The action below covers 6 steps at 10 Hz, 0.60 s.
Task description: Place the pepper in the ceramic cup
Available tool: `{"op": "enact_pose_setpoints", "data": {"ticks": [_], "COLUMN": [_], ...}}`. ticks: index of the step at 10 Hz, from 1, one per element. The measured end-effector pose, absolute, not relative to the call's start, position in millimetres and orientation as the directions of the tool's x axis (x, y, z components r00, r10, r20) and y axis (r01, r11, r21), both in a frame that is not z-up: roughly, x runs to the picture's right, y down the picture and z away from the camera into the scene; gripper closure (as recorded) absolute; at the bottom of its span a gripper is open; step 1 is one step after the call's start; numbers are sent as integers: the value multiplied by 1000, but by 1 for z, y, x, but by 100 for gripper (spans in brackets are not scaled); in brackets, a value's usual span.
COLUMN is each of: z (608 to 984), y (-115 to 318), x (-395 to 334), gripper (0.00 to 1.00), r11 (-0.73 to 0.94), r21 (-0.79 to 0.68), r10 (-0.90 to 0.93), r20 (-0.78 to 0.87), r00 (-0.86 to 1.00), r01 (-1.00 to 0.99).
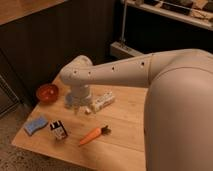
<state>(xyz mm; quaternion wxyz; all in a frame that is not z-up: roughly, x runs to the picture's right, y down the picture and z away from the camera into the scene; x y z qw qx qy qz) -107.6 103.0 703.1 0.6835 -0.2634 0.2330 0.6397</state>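
Near the front edge of the tabletop (127, 125), the orange pepper (92, 135) lies free, so the gripper (76, 105), farther back with jaws wide beside the partly hidden pale-blue ceramic cup (68, 102), should come down squarely across the pepper's middle.

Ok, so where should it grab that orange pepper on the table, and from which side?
Grip the pepper across its thicker middle, toward the green stem end, coming straight down with the jaws across its length. It lies flat on the table, tapering to a thin tip that would likely slip. The gripper, open, hangs farther back, between the red bowl and the white box.
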Motion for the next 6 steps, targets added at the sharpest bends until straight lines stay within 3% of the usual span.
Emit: {"op": "enact_pose_setpoints", "data": {"ticks": [6], "z": [705], "y": [101], "x": [-112], "gripper": [35], "r11": [25], "r21": [-83], "r10": [760], "r20": [-645], "r00": [73], "r01": [-996]}}
